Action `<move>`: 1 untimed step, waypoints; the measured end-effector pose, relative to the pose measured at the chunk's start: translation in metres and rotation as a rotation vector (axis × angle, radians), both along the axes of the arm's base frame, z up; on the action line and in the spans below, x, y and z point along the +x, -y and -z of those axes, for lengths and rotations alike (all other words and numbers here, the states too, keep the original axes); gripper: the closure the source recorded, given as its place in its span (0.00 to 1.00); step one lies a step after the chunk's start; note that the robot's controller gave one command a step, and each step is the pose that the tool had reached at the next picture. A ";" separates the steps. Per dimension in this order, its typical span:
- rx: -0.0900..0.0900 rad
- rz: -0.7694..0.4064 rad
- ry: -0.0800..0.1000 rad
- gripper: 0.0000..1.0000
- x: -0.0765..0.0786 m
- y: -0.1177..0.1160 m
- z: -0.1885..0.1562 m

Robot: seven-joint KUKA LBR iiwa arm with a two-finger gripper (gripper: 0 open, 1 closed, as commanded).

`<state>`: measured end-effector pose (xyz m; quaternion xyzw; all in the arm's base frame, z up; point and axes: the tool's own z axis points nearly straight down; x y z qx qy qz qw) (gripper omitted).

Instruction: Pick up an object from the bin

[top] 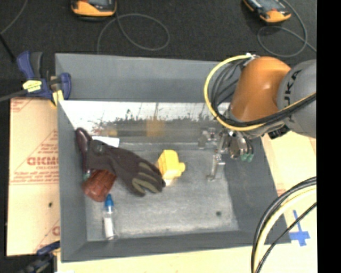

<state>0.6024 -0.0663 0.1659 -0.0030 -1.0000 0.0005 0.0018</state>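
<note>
One chunky yellow piece [170,164] lies near the jaws, whose state I cannot tell.

2 orange-blk gadgets [93,6], dark floor [186,26].

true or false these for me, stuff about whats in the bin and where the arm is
The dark glove lies in the left part of the bin. True.
The yellow block lies on top of the glove. False: it lies on the floor just right of it.
The small bottle has a red cap. False: blue.
The reddish-brown thing touches the glove. True.
The arm hangs over the glove. False: over the bin's right part.
</note>
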 end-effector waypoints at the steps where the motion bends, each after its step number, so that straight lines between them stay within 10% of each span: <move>1: -0.001 -0.001 0.007 0.00 0.001 0.000 -0.005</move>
